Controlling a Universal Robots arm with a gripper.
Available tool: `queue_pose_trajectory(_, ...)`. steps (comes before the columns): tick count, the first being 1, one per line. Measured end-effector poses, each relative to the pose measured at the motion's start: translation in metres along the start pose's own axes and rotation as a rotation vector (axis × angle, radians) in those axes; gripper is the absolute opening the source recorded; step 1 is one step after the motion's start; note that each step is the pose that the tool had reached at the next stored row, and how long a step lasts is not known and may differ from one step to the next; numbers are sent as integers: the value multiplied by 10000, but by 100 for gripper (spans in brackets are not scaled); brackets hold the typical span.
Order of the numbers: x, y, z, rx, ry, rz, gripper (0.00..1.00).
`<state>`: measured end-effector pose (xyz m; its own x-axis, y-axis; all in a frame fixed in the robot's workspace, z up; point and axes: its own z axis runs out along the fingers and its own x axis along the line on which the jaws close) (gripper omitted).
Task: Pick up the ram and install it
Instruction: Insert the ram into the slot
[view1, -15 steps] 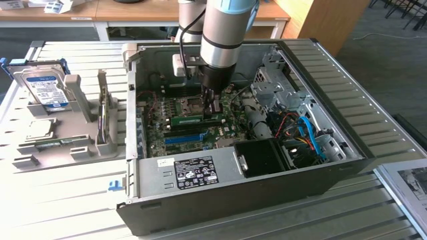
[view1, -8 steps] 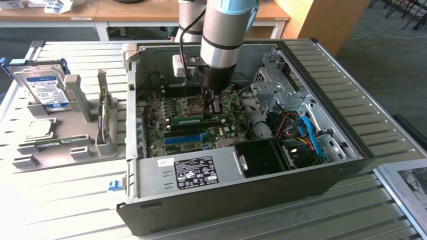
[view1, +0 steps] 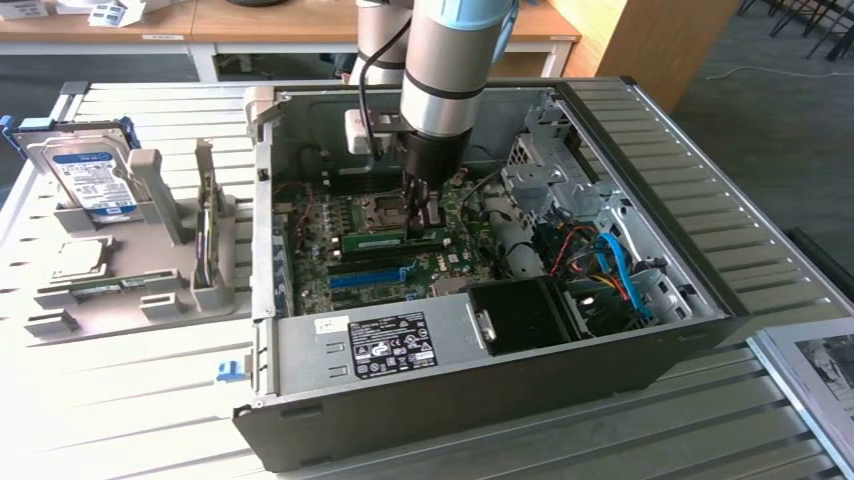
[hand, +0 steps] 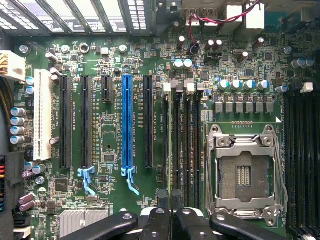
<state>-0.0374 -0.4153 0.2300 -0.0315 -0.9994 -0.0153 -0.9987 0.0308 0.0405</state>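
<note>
The ram (view1: 379, 240) is a long green stick standing on edge over the motherboard's memory slots, beside the CPU socket (view1: 382, 208). My gripper (view1: 427, 224) reaches down into the open computer case and is shut on the end of the ram nearest the exterior view's right. In the wrist view the ram (hand: 176, 145) appears edge-on as a thin strip in line with the black memory slots, running away from my gripper (hand: 172, 219). Its black fingers (hand: 156, 222) are pressed close together. I cannot tell whether the ram is fully seated in the slot.
A blue slot (hand: 126, 120) and several black slots lie beside the memory slots. The CPU socket (hand: 245, 172) lies on the other side. The case wall (view1: 667, 210), the power supply (view1: 387, 340) and blue cables (view1: 617, 262) hem in the board. A hard drive (view1: 88, 180) stands in a grey rack (view1: 160, 290).
</note>
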Motion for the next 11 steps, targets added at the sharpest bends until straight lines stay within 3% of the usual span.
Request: queue_pose_trajectory(11,0,0,0,-4,9,-222,12)
